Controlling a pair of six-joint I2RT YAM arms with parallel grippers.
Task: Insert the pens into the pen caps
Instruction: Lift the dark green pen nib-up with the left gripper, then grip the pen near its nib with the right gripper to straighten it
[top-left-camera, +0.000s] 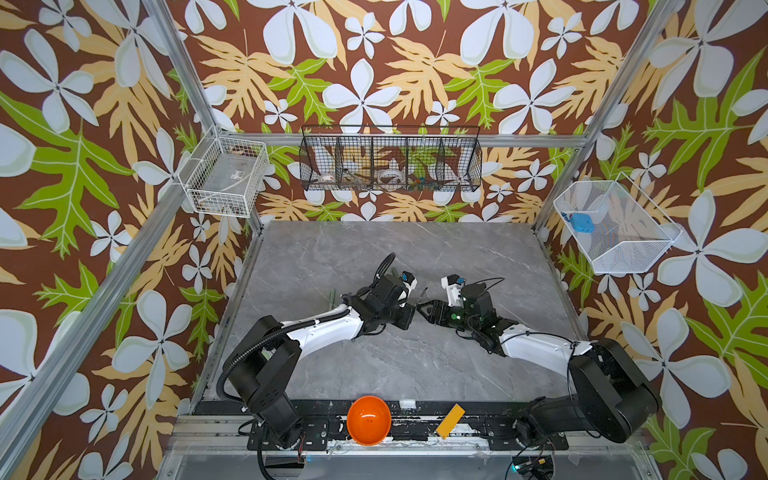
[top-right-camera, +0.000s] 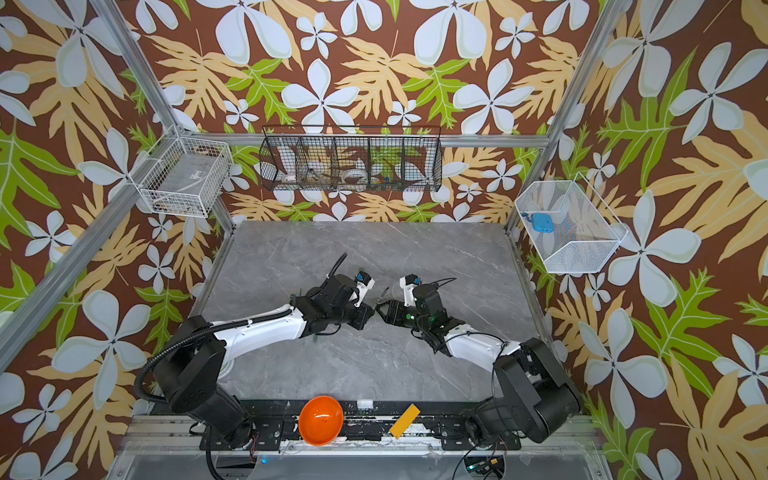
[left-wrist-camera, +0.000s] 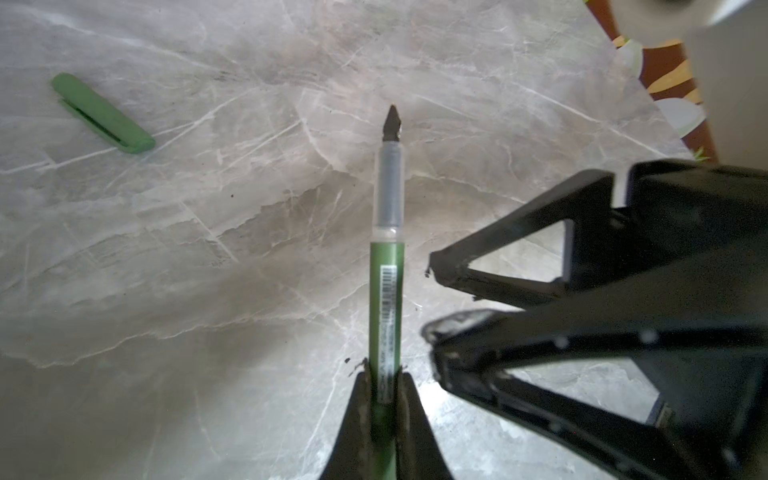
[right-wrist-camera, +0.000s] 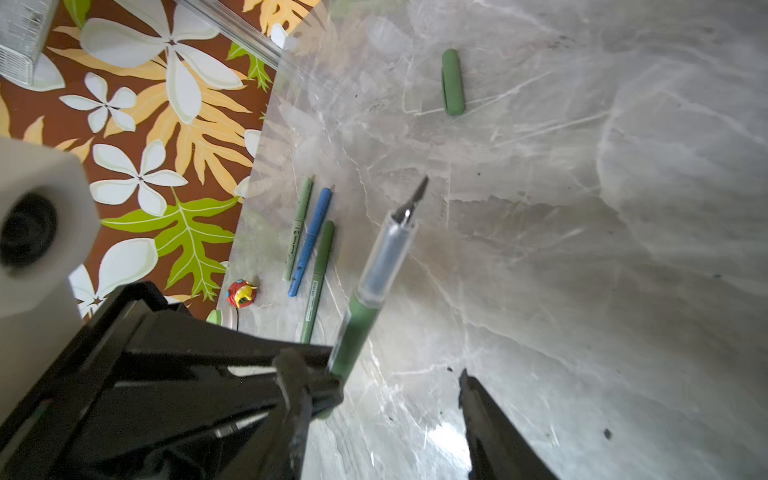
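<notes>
Between the left fingers (left-wrist-camera: 357, 415), pressed shut, sat the lower barrel of a dark green pen (left-wrist-camera: 386, 270). Its clear grip section and bare dark nib projected well beyond the hold, above the counter (left-wrist-camera: 166, 291). Just beside the barrel, not touching it, the right fingers (left-wrist-camera: 453, 272) stood parted and held nothing. The green cap (left-wrist-camera: 102, 112) lay flat on the counter, well apart from both pairs of fingers; which end was open could not be told. In the right wrist view a pale green pen (right-wrist-camera: 298, 228), a blue pen (right-wrist-camera: 311, 249) and a second dark green pen (right-wrist-camera: 318, 282) lay side by side near the counter's edge. A small red-and-yellow toy (right-wrist-camera: 241, 293) sat just beside them.

Likely hazards, judged from this arrangement:

- **Collision:** the right fingers were so near the held pen that a careless swing toward the cap could have struck the barrel or nib and skewed it.
- **Leverage:** the pen was held far from its nib, so a cap pushed on slightly off-axis would probably have tilted the pen or driven it back through the left fingers.
- **Cap pickup:** the cap lay flat and looked smooth. A pinch might have rolled it or gripped it crooked, or covered its opening.
- **Nib damage:** misalignment at insertion could have bent the tip or smeared ink on the cap's rim.
</notes>
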